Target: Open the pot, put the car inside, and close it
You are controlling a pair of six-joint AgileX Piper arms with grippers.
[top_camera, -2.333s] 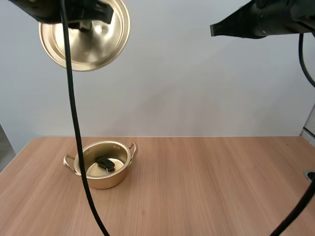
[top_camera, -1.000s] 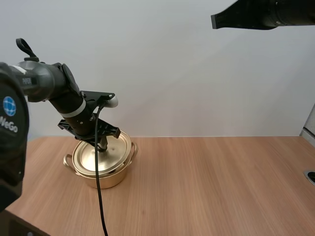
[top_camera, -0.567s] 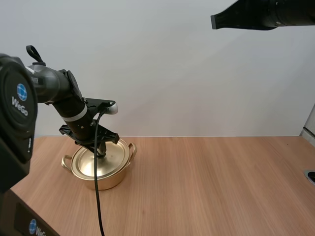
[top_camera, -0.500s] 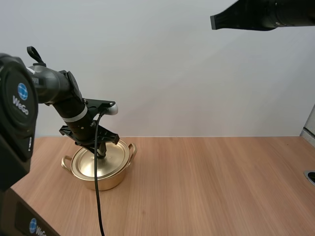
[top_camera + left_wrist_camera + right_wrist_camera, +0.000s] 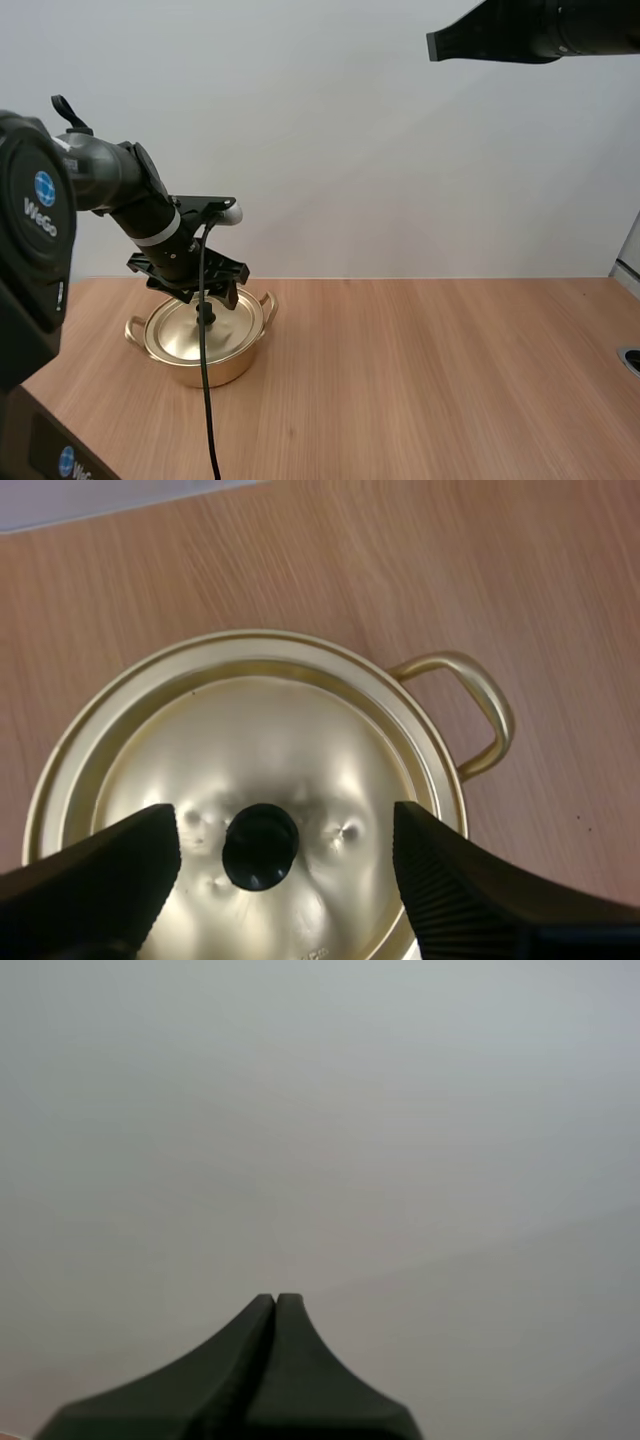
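A round golden metal pot (image 5: 215,368) with two loop handles stands on the left part of the light wooden table (image 5: 420,380); its golden metal lid (image 5: 175,335) lies flat on the rim, so the pot is closed; the small black round knob (image 5: 260,846) stands in the middle of the lid.

The left gripper (image 5: 207,300) hangs just above this knob, pointing down; in the left wrist view its two black ribbed fingers (image 5: 470,900) stand wide apart, one on each side of the knob, and bare lid shows between each finger and the knob, so they hold nothing; one loop handle (image 5: 480,715) of the pot sticks out beside the right-hand finger, over the wood; in the high view the left arm (image 5: 140,205) reaches down from the left and covers the far edge of the lid.

The right gripper (image 5: 436,46) is high up, well apart from the pot and to its right, in front of the pale wall (image 5: 400,180); in the right wrist view its fingers lie pressed together as one dark wedge, with nothing between them; the wood under it is bare.
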